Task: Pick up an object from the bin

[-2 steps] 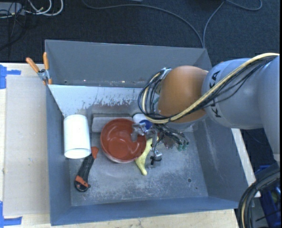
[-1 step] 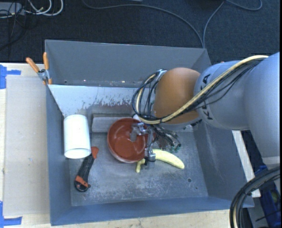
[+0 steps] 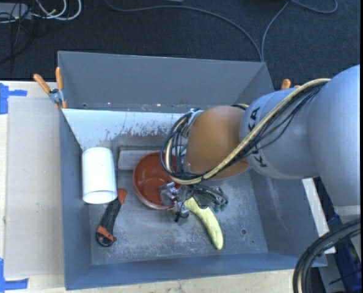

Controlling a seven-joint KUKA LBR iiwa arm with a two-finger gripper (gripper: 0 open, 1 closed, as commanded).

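Note:
My gripper (image 3: 181, 209) is down near the bin floor at the middle, its dark metal fingers between a red bowl (image 3: 150, 177) on the left and a yellow banana (image 3: 208, 223) on the right. The banana lies slanted from the gripper toward the bin's front. The bowl's right part is hidden under my wrist. Nothing shows between the fingers.
A white cylinder (image 3: 99, 174) lies along the left wall. A black tool with an orange-red handle end (image 3: 110, 220) lies in front of it. The arm and its orange dome cover the bin's right half; a grey flat piece (image 3: 128, 158) sits behind the bowl.

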